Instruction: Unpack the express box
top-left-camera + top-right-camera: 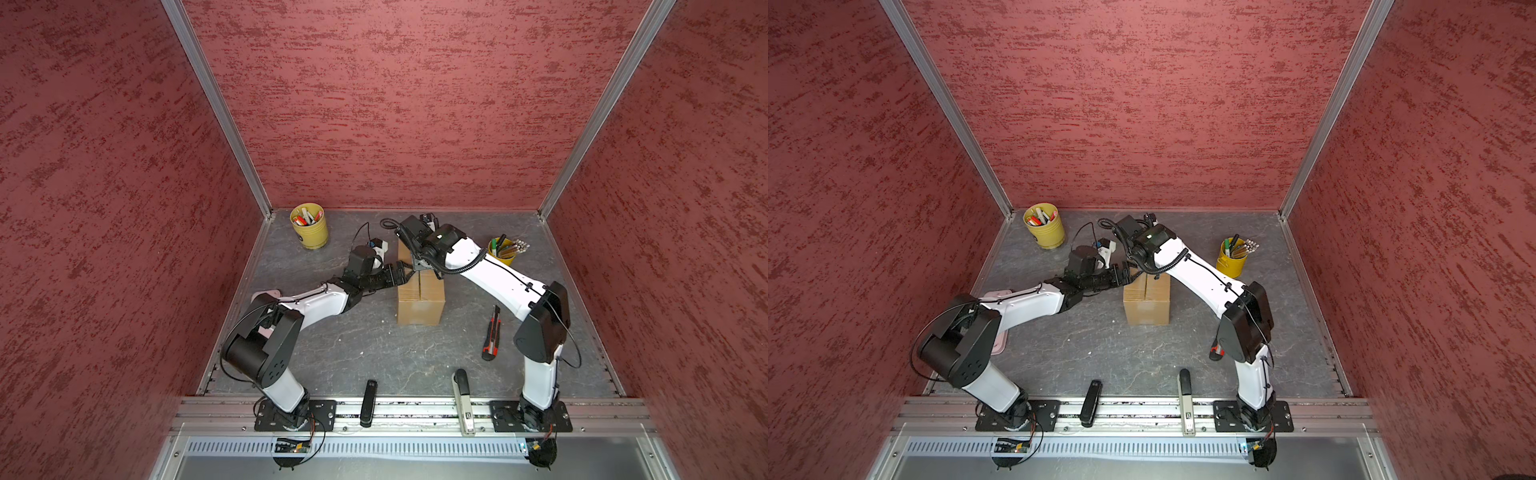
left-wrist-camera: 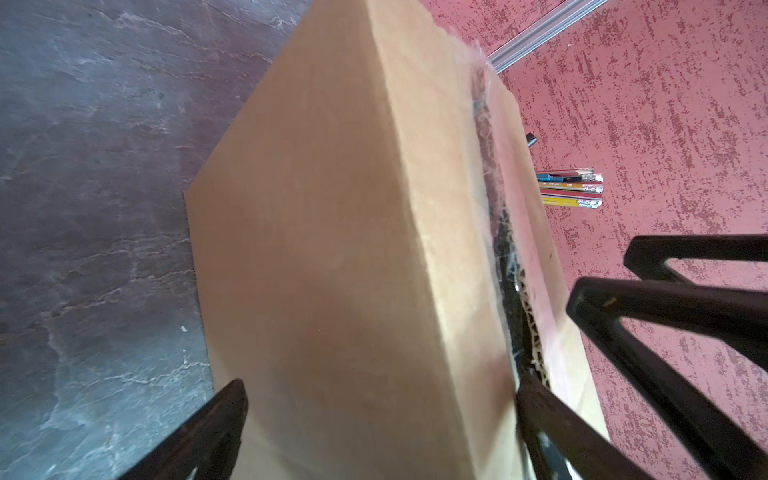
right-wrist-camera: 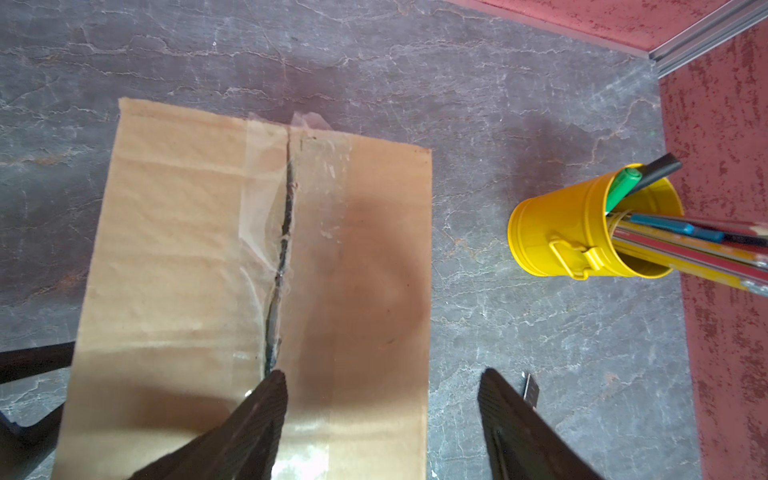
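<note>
Grey veined desk (image 1: 353, 353): your oblong corrugated express box (image 1: 419, 307), seam slit; left pincer (image 2: 380, 386), right pincer (image 3: 380, 382) both splayed.

express box (image 3: 174, 249): matt brown corrugated cardboard | tape (image 3: 328, 166): clear glossy film, wrinkled | surface (image 3: 498, 332): matt grey veined stone look | pen cup (image 1: 508, 261), 2 o'clock of box: glossy yellow metal

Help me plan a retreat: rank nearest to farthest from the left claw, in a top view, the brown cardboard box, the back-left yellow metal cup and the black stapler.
1. Brown cardboard box: centre, at the left claw.
2. Yellow metal cup: back left corner.
3. Black stapler: front rail, left of middle.
</note>
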You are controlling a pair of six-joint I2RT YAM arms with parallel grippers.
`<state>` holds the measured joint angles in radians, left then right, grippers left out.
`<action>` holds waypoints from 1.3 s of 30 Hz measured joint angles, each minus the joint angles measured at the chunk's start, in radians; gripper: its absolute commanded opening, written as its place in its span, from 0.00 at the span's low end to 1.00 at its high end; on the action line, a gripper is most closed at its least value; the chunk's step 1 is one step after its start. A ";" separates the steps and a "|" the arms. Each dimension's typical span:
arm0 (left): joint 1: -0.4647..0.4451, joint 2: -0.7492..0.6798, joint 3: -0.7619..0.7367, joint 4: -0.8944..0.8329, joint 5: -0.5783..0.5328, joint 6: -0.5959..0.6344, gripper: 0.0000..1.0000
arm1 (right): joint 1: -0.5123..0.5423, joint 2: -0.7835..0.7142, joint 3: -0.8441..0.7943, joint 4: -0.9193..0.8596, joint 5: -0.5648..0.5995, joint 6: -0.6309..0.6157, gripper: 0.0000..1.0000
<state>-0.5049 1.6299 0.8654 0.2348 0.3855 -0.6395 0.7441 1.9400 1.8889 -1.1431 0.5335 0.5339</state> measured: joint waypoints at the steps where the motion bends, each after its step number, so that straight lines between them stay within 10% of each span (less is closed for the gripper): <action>1: 0.000 0.001 0.000 0.001 0.000 0.000 1.00 | 0.000 0.000 0.000 0.006 -0.008 0.000 0.76; 39: -0.001 0.019 -0.001 0.012 0.001 -0.019 1.00 | -0.041 0.055 -0.097 0.091 -0.061 0.039 0.74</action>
<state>-0.5060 1.6493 0.8642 0.2470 0.3866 -0.6582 0.7029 1.9945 1.7920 -1.0519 0.4725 0.5728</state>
